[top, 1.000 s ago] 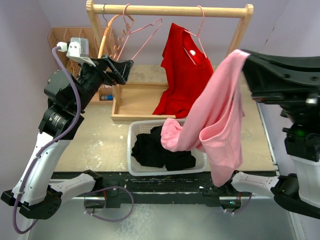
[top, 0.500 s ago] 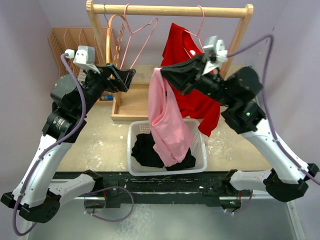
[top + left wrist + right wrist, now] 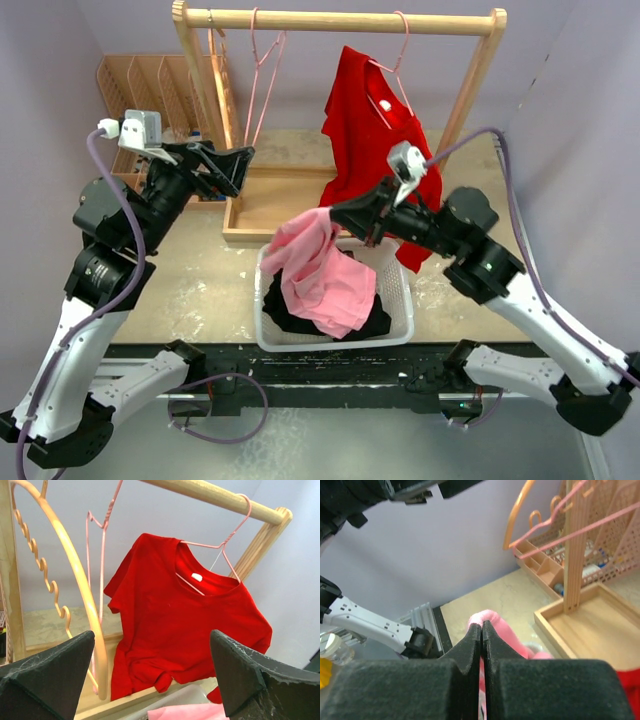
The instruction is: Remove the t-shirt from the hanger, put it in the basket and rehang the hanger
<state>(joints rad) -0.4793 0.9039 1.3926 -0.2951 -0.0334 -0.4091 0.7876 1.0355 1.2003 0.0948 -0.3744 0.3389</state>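
One pink t-shirt (image 3: 325,275) in right fingers (image 3: 470,651)

pink fabric t-shirt (image 3: 322,275): crumpled, top pinched by right gripper (image 3: 338,214), lower folds sagging into white basket (image 3: 404,300) | thin pink wire hanger (image 3: 103,570): bare, hanging on wooden rail (image 3: 350,20)

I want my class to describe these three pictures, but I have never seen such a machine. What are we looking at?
Two robot arms stand at the edge of a table. The wide picture looks down from above and behind them; the other two come from wrist cameras. The right pincer is shut on a pink t-shirt over a white basket of black clothes. The left pincer is open and empty, facing a red t-shirt on a pink hanger on the wooden rack.
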